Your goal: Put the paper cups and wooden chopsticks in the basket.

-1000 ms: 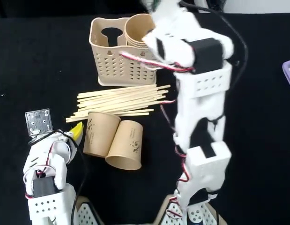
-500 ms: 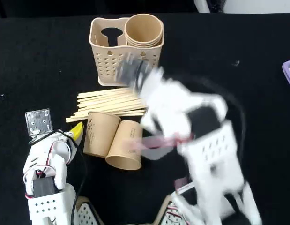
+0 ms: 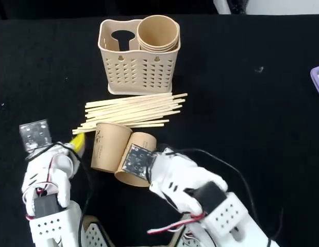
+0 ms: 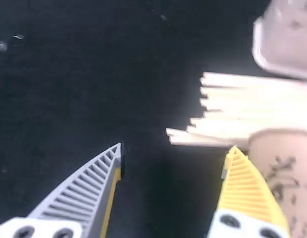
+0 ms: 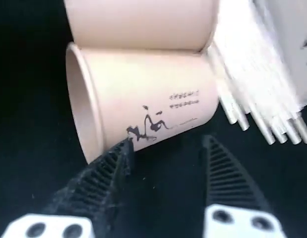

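Right arm has swung back from the basket [image 3: 138, 72] — the right claw [image 5: 168, 141] is now low over the black table [image 3: 252, 113], jaws spread, tips just beside the near paper cup [image 5: 143, 106], which lies on its side. A second cup [image 3: 108, 146] lies touching it, both next to the chopsticks [image 3: 131, 109], loose in front of the basket. Stacked cups [image 3: 157, 32] stand in the basket's right compartment as the high view shows it. The left claw [image 4: 175, 148] has shifted slightly — jaws spread, near the chopstick ends.
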{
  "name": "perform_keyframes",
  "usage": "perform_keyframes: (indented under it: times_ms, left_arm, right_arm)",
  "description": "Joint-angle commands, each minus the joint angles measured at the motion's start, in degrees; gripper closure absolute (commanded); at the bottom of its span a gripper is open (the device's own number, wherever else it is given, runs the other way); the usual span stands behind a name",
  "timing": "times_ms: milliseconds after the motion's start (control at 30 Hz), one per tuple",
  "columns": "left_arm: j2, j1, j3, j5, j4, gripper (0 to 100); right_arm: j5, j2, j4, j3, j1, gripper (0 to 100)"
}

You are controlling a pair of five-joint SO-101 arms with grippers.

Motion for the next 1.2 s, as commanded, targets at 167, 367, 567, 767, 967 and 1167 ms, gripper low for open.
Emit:
perform_keyframes:
  times_ms: [167, 367, 567, 767, 967, 1167]
  left_arm:
    - [-0.4, -1.9, 1.3, 3.5, -2.6, 68]
    - [-0.4, -2.1, 1.3, 3.5, -2.6, 68]
    - [-0.4, -1.7, 1.3, 3.5, -2.7, 68]
    - [-0.4, -1.7, 1.3, 3.5, -2.7, 68]
    - [-0.4, -1.7, 1.3, 3.5, -2.7, 68]
    - [-0.4, -1.7, 1.3, 3.5, -2.7, 68]
  right_arm:
    - [-5.8, -9.5, 9.5, -7.6, -3.2, 70.1]
    - [-9.5, -7.6, 9.7, -6.2, -11.3, 69.8]
    - [-11.8, -3.6, 2.3, -2.6, -12.8, 69.8]
    - [-11.6, -0.6, -13.4, 8.9, -8.7, 69.8]
    - [-4.3, -0.6, -19.3, 10.2, 4.4, 70.1]
    - [-3.1, -0.7, -19.4, 8.4, 9.2, 84.6]
